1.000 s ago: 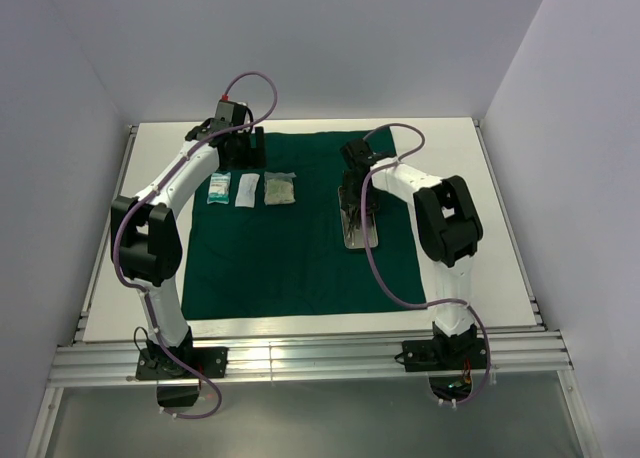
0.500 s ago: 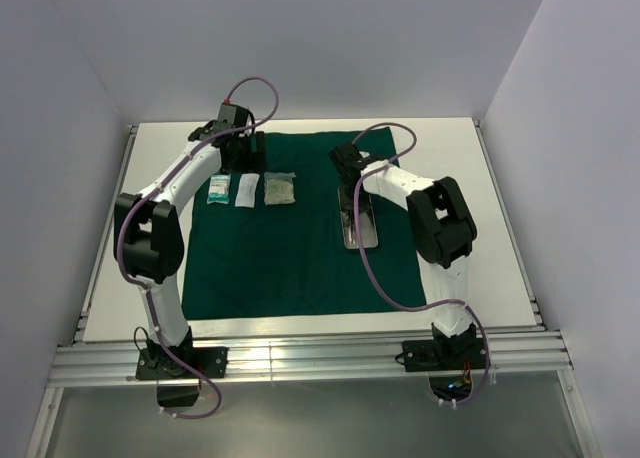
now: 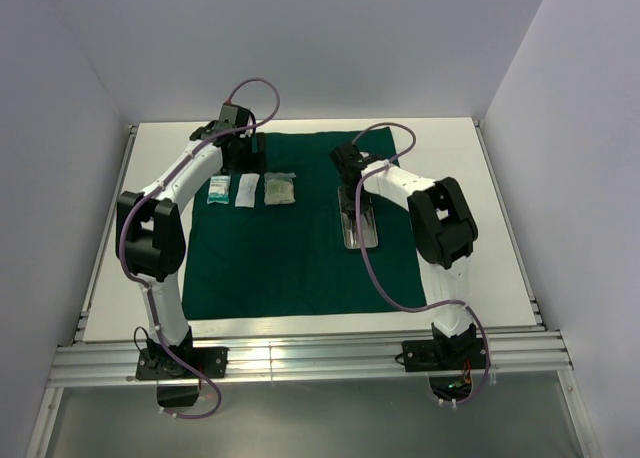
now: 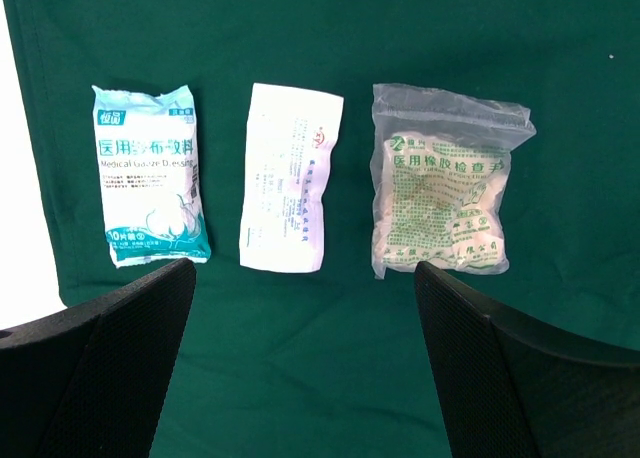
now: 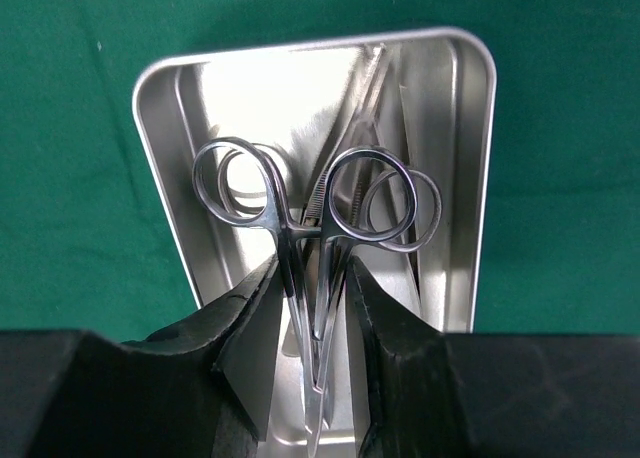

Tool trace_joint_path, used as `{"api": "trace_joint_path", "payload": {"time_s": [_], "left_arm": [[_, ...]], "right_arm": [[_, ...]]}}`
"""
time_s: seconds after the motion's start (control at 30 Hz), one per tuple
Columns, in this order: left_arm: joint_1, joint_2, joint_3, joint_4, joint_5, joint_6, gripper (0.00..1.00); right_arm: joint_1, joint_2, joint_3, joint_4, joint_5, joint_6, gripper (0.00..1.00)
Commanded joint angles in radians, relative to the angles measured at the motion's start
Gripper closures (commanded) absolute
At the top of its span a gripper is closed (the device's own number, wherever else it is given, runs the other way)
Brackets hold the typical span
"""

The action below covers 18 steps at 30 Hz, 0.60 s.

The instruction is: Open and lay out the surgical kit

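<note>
Pinching a slim steel ring-handled clamp by its shanks, the right gripper stands over the rectangular steel tray on the dark green cloth wrap; farther back, the left gripper gapes above three pale packets.

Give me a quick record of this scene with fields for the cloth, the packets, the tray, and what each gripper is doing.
Cloth: green cloth spread flat on the table.
Packets: teal-printed packet, white packet and green-printed packet, in a row on the cloth.
Tray: steel tray on the cloth, with a ring-handled clamp in it.
Left gripper: open, above the packets, holding nothing.
Right gripper: closed on the clamp's shanks, over the tray.
</note>
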Motion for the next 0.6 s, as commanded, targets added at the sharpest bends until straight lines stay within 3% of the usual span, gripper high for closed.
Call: {"api": "trace_joint_path", "payload": {"time_s": [0.0,0.57], "left_arm": [[0.003,0.002,0.046,-0.001,-0.008,0.01,0.05],[0.003,0.016,0.047,0.011,-0.002,0.005,0.05]], "right_arm": [[-0.008,-0.041,-0.013,-0.072,-0.006,-0.03,1.0],[-0.008,-0.144,-0.012,-0.098,-0.021,-0.054,1.0]]}}
